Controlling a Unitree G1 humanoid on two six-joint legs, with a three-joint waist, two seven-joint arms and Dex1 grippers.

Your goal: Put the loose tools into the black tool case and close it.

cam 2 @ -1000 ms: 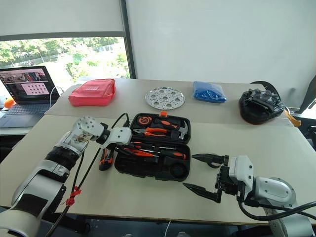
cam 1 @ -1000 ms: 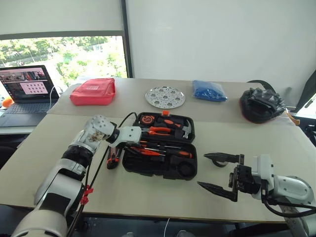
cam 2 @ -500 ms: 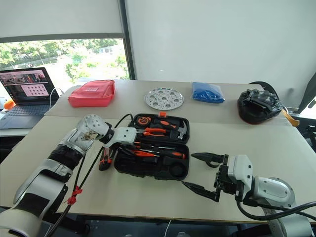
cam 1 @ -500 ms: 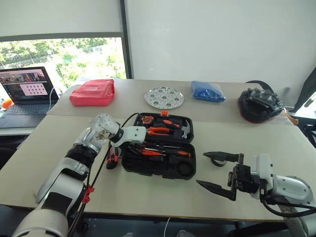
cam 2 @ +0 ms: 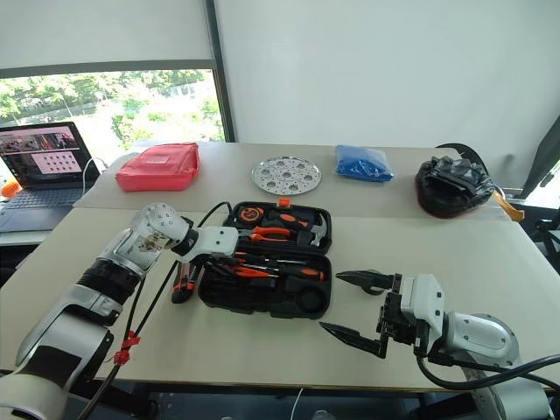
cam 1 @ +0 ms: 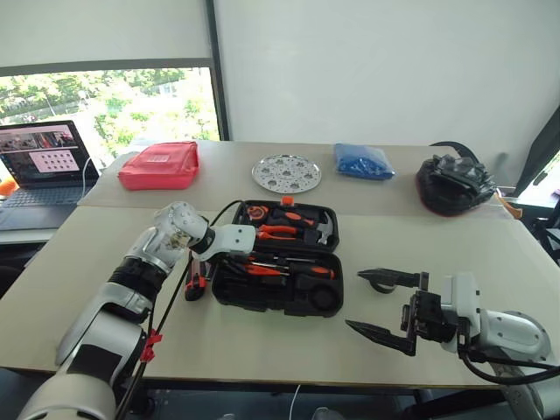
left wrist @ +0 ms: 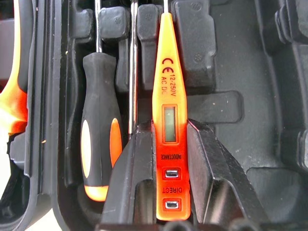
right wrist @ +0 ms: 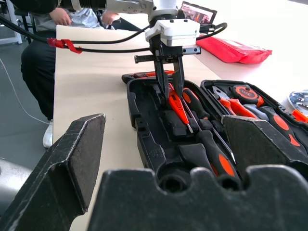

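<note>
The left pincer (left wrist: 163,192) is clamped on the slim orange tool (left wrist: 166,120), a tester pen with a small display, and holds it nose-down over the near half of the black tool case (cam 1: 278,262). From where I stand the pen looks to be partly inside the case but not seated: in the right wrist view it slants down from the fingers (right wrist: 179,72) into the tray instead of lying flat. A screwdriver (left wrist: 98,130) with an orange-and-black handle lies in its recess just beside the pen, and a thin metal shaft runs between the two.

The risk I see is a release while the pen is tilted. If the fingers open now, the pen could tip across the screwdriver or land on a moulded rib, and the lid would then refuse to shut over it. Pressing down harder could also jam the tip against the plastic or nudge the screwdriver out of place.

Outside the case, the utility knife (cam 1: 196,284) lies on the table (cam 1: 87,289) against the left wall, close under the left arm; a careless withdrawal could sweep it toward the edge.

The right pincer (cam 1: 385,306) hangs spread wide and empty to the right of the case, near enough that a forward move might shove the case.
</note>
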